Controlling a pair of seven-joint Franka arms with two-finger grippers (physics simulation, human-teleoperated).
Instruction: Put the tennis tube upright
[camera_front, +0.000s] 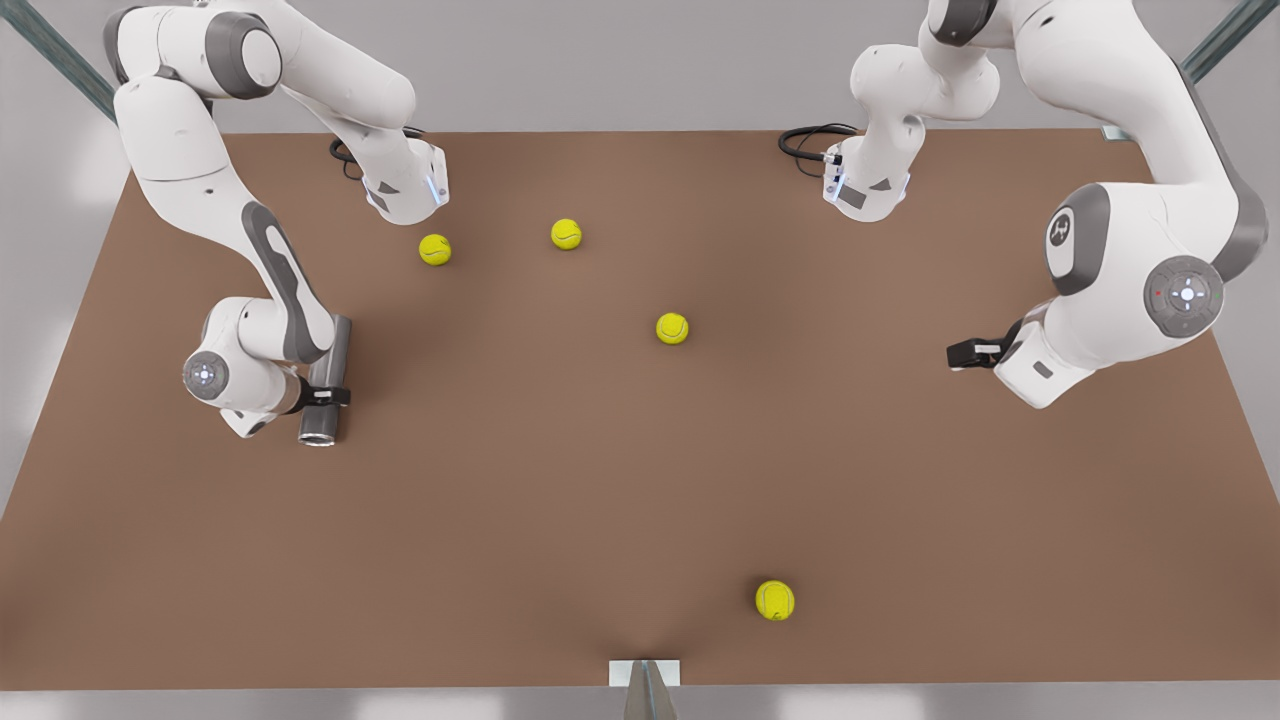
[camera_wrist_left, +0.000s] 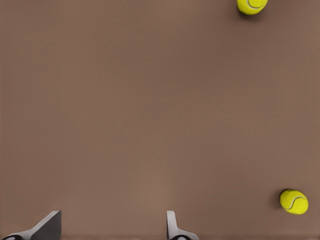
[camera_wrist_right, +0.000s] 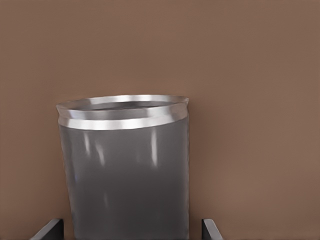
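The tennis tube (camera_front: 326, 380) is a grey metallic cylinder lying flat on the brown table (camera_front: 560, 470) at the front view's left, its rimmed hollow end toward the near edge. My right gripper (camera_front: 325, 396) straddles the tube near that end. In the right wrist view the tube (camera_wrist_right: 127, 170) stands between the fingers (camera_wrist_right: 50, 230) with a narrow gap on each side, so the gripper (camera_wrist_right: 131, 231) is open. My left gripper (camera_front: 957, 354) waits open above the table at the front view's right, and in its own wrist view it (camera_wrist_left: 114, 227) holds nothing.
Several yellow tennis balls lie loose: one (camera_front: 435, 249) behind the tube, one (camera_front: 566, 234) farther back, one (camera_front: 672, 328) mid-table, one (camera_front: 775, 600) near the front edge. The left wrist view shows two balls (camera_wrist_left: 252, 5) (camera_wrist_left: 294, 201).
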